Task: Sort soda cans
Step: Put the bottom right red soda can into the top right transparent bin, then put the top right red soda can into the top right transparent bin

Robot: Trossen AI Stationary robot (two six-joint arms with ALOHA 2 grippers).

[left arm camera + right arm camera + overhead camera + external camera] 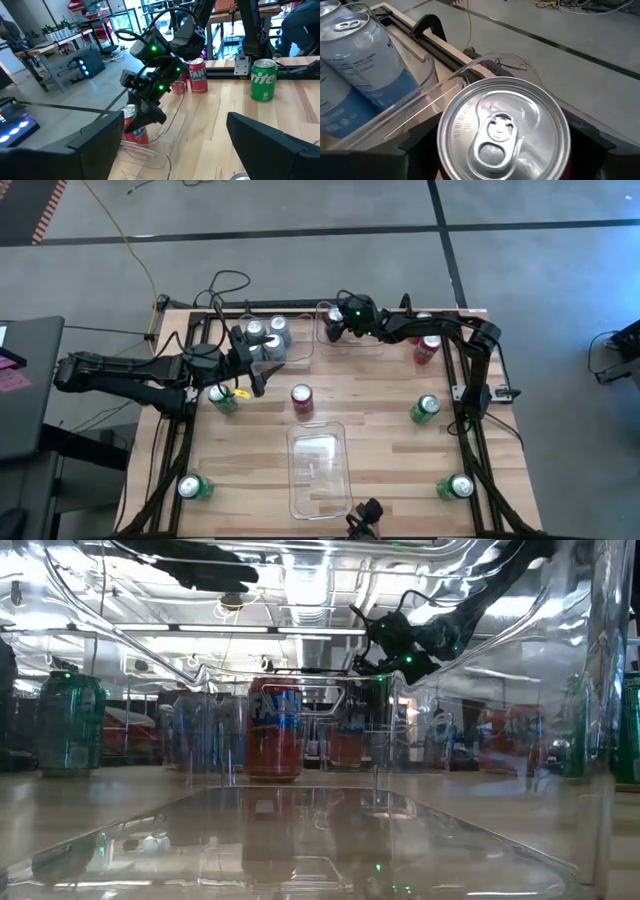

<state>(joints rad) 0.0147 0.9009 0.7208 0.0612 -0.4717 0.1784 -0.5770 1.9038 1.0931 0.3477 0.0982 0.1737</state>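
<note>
Red can (pixel 503 131) upright in clear bin (pixel 345 327), upper centre of frame, between spread fingers of right tool (pixel 336 326), apparently just released, grouping reds. Silver cans (pixel 266 335) binned just left. Left tool (pixel 252 370) unclenched, empty, beside them.

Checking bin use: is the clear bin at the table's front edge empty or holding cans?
Empty: the high view shows bare wood through the front bin.

Tabletop (pixel 380 445): pale wood planks, framed by dark rails. Standing directly on it: four green cans, near-left (pixel 195 487), near-right (pixel 455 486), mid-right (pixel 425 409) and mid-left (pixel 222 397); one red can at centre (pixel 301 397); two more red cans by the far right rail (pixel 427 348). Three clear bins also rest on it: near centre (pixel 320 470) (nothing visible inside), far left (pixel 280 345), far centre (pixel 335 325).
</note>
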